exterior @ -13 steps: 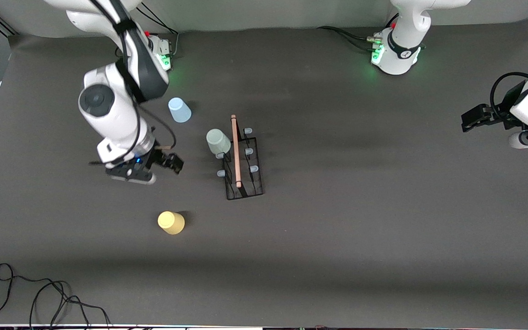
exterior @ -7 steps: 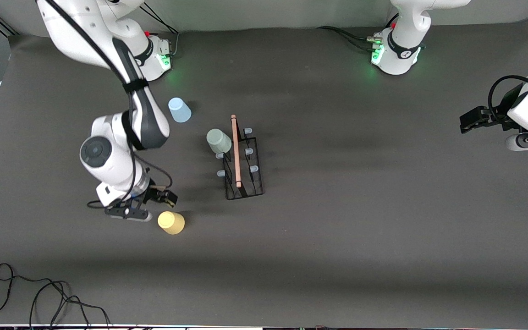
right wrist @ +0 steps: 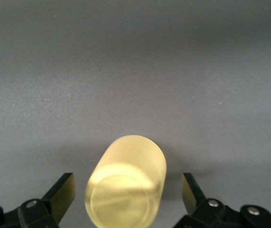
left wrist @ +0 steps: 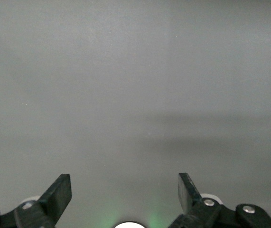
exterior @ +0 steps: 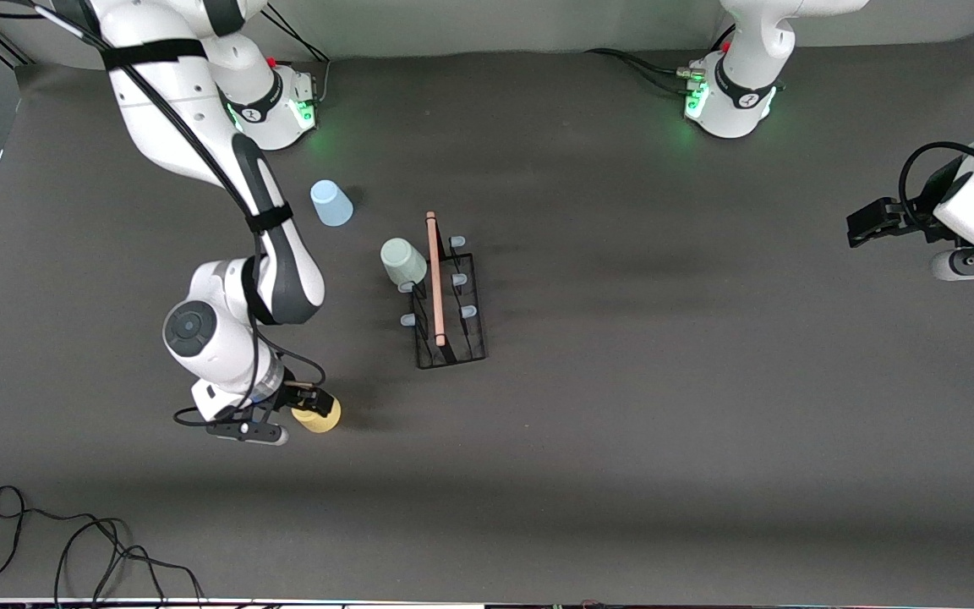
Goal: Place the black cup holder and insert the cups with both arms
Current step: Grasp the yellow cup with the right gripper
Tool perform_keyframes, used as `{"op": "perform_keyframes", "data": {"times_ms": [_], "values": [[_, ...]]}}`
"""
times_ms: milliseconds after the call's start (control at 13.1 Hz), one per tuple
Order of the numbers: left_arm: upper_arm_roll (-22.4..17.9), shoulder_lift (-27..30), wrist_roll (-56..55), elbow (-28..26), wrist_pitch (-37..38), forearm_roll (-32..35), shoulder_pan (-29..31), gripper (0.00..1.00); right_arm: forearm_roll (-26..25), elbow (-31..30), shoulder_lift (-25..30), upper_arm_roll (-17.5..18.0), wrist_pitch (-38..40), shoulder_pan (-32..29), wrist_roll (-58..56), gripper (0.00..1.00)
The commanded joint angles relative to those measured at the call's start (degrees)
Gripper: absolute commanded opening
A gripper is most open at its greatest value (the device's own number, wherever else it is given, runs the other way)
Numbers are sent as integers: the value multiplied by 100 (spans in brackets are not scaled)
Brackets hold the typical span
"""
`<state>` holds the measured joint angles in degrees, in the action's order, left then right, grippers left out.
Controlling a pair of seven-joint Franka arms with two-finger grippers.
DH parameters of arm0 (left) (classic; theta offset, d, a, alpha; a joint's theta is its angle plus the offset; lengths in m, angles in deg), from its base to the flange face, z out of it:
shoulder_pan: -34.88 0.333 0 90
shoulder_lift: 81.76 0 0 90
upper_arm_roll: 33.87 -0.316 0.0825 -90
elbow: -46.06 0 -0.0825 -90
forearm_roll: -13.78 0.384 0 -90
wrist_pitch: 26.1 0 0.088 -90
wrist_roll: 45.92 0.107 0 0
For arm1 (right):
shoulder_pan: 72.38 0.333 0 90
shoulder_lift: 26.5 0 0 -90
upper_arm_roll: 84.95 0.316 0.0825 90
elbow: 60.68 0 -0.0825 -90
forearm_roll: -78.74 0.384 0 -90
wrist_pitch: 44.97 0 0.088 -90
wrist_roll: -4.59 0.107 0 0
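Fingers (right wrist: 61, 192) of the right gripper (right wrist: 126, 199) stand spread around the yellow cup (right wrist: 126, 187), a gap on each flank. The left gripper (left wrist: 125, 192), fingers spread, waits over bare table (exterior: 664, 423). The black cup holder (exterior: 446, 304) stands mid-table, the mint cup (exterior: 402, 260) on a prong, the blue cup (exterior: 331, 204) apart.

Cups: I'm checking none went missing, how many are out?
3: yellow cup between the open right gripper fingers, mint cup on the black cup holder, blue cup near the right arm's base.
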<state>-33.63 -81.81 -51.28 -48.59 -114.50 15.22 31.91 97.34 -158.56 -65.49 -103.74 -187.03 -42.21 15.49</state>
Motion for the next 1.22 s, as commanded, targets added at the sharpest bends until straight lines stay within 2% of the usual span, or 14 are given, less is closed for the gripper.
{"op": "perform_keyframes", "data": {"times_ms": [0, 76, 228, 381, 685, 913, 1142], "values": [[-51, 13, -9, 16, 16, 58, -81, 100, 258, 358, -319, 16, -32, -28, -185, 100], [-51, 13, -9, 16, 16, 67, -81, 100, 249, 349, -328, 25, -32, -28, -194, 89], [-51, 5, -9, 16, 16, 67, -81, 100, 241, 314, -293, 16, 29, -28, -203, 0], [-51, 13, -9, 16, 16, 58, -81, 100, 249, 305, -118, 16, 195, -28, -212, 0], [-51, 13, -9, 16, 7, 67, -81, 100, 240, 305, 856, -19, 1572, 15, -37, 0], [-51, 5, -9, 16, 16, 67, -81, 100, 153, 288, 1472, -19, 2339, 286, 866, 0], [-51, 13, -9, 16, 16, 67, -81, 100, 135, 244, 1632, -19, 2455, 875, 2202, 0]]}}
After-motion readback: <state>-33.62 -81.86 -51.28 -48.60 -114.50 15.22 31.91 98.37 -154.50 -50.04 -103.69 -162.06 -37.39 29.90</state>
